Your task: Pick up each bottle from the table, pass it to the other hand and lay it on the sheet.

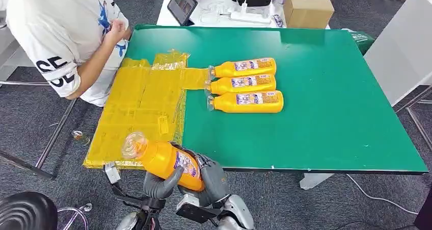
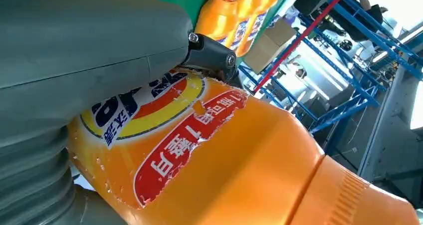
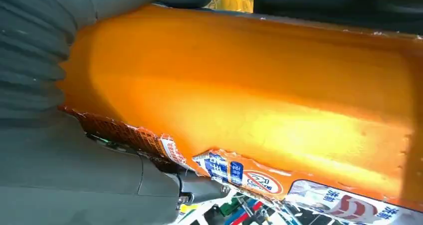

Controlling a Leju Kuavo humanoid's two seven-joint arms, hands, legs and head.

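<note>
Off table's near edge, both hands (image 1: 191,181) grip bottle (image 1: 163,161), cap aimed far-left

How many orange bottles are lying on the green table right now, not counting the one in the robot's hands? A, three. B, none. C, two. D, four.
A: three orange bottles lie side by side on the green table, caps toward the yellow sheet; a fourth bottle is held by the left hand and right hand.

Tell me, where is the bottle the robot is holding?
In the head view, the held bottle is low and left, between both robot hands, above the yellow sheet's near edge.
</note>
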